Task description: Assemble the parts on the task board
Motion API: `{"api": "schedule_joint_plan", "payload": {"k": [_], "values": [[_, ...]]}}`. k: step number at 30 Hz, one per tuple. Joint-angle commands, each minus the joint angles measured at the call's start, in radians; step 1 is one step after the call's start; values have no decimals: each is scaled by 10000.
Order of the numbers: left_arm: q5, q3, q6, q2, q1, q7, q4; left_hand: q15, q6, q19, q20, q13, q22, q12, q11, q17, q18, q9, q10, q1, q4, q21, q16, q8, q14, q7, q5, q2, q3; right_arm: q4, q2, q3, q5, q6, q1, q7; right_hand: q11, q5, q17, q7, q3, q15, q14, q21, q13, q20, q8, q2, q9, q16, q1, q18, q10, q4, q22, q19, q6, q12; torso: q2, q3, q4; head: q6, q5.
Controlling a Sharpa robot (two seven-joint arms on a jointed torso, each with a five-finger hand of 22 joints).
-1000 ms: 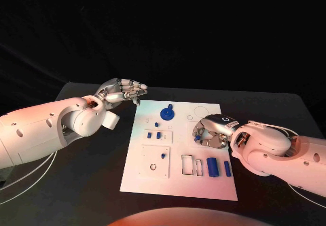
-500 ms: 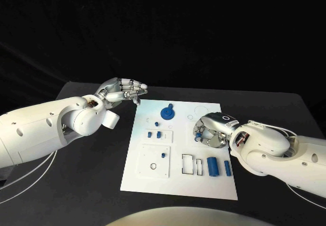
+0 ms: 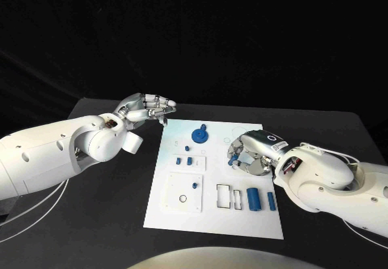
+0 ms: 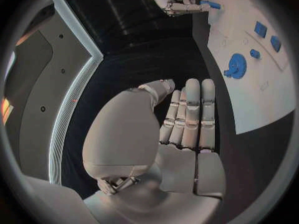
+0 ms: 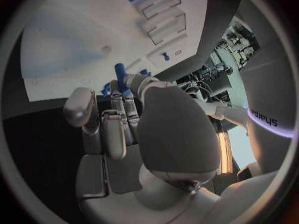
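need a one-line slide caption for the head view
Right hand holds a blue part over the task board; left hand hovers empty beyond its corner.

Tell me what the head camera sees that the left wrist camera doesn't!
Head view alone: both arms, the whole board, the long blue bars near its front edge. Left wrist view alone: the left hand from behind, fingers straight, side by side, holding nothing. Both: the blue gear and the right hand pinching a blue part.
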Motion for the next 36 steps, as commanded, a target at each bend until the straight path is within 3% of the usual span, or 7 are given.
{"api": "schedule_joint_plan", "payload": {"k": [1,7,11,19,27,36], "values": [[5,5,239,42,2,48,-6,96,-39,-44,27,-9,-15,39,-19,-14,132,0,-81,-71,-4,-32,-42,66,3,128,-34,-15,-22,275,-16,13,84,-519,61,236,-441,-3,21,34,52,-40,505,76,20,-98,78,-32,401,69,34,-110,530,-118,473,-5,-27,57,6,8,0,-3,23],[5,4,270,95,-1,54,-33,96,-39,-44,27,-9,-15,39,-19,-14,132,0,-81,-71,-4,-32,-42,66,3,128,-34,-15,-22,548,326,27,175,-639,89,369,-441,-4,32,38,80,-41,508,78,24,-101,90,-45,418,74,17,-110,539,-160,482,-7,-33,46,11,9,-19,-18,108],[5,4,304,175,-4,61,-63,96,-39,-44,27,-9,-15,39,-19,-14,132,0,-81,-71,-4,-32,-42,66,3,128,-34,-15,-22,482,895,12,195,-689,-44,534,-437,-5,26,44,119,-40,507,71,27,-102,100,-53,436,72,-4,-109,544,-208,491,-11,-48,28,-3,0,10,-34,167],[5,2,346,331,-7,60,-136,96,-39,-44,27,-9,-15,39,-19,-14,132,0,-81,-71,-4,-32,-42,66,3,128,-34,-15,-22,114,1914,-29,168,-681,-641,899,-427,-10,24,57,162,-35,507,-6,31,-102,106,-52,455,73,-48,-96,550,-258,478,-38,-79,7,9,-10,9,-47,320],[4,-5,385,519,-8,50,-243,98,-53,-45,33,-9,-26,55,-21,-14,134,3,-92,-94,-2,-48,-43,87,5,124,-31,-8,-26,-375,2740,-85,172,-475,-1239,1224,-422,-14,18,68,203,-31,506,-80,40,-100,103,-40,473,72,-76,-83,554,-333,467,-63,-125,-12,12,8,-10,-50,449],[4,-13,414,576,-8,34,-271,98,-56,-45,33,-9,-28,58,-21,-14,134,3,-94,-96,-2,-50,-43,90,5,123,-30,-7,-27,-751,3079,-146,148,-78,-1514,1293,-410,-19,-4,79,220,-22,502,-111,40,-97,102,-33,485,65,-119,-79,532,-367,466,-77,-152,-38,34,7,-12,-85,492]]}}
